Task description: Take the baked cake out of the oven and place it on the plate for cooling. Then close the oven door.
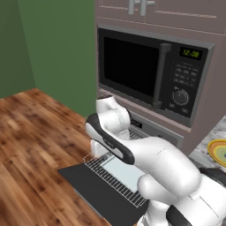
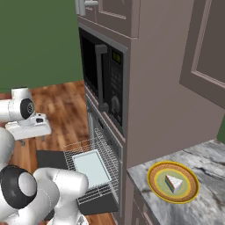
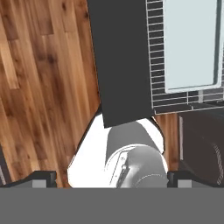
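Pincer [image 2: 38,132] open above floor; microwave [image 1: 150,75] clock reads 12:08.

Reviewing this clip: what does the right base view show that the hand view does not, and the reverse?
Right base view alone: the plate on the counter with a cake slice on it, and the microwave. Hand view alone: a close-up of the open gripper above the wooden floor. Both share the lowered oven door, the pulled-out wire rack and the pale tray on it.
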Robot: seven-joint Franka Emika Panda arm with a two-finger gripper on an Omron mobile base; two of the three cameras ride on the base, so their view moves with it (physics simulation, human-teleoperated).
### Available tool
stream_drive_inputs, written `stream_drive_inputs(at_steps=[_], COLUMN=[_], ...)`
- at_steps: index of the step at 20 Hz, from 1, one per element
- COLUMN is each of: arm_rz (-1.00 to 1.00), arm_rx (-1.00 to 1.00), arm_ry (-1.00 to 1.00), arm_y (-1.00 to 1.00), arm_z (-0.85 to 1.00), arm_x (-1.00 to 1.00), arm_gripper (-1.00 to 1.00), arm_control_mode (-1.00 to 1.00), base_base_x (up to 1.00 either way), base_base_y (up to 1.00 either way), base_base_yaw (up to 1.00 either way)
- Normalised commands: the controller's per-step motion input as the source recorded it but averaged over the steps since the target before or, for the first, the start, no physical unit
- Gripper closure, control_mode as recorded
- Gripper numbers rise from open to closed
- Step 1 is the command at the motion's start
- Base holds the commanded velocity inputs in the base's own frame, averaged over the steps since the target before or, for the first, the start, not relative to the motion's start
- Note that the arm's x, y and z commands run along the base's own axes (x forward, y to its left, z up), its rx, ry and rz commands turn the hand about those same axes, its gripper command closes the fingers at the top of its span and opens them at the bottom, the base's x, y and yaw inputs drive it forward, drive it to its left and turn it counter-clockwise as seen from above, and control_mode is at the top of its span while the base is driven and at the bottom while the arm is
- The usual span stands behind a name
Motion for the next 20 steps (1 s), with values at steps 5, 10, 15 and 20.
stream_drive_inputs(at_steps=[5,10,15,20], arm_rz=[0.0,0.0,0.0,0.01], arm_rx=[-0.04,-0.01,0.0,0.0], arm_ry=[0.05,0.0,0.03,0.05], arm_y=[0.29,0.14,0.02,0.06], arm_z=[-0.83,-0.78,-0.78,-0.79], arm_x=[0.39,0.32,0.35,0.34], arm_gripper=[-1.0,-1.0,-1.0,-1.0], arm_control_mode=[-1.0,-1.0,-1.0,-1.0], base_base_x=[0.0,0.0,0.0,0.0], base_base_y=[0.0,0.0,0.0,0.0], base_base_yaw=[0.0,0.0,0.0,0.0])
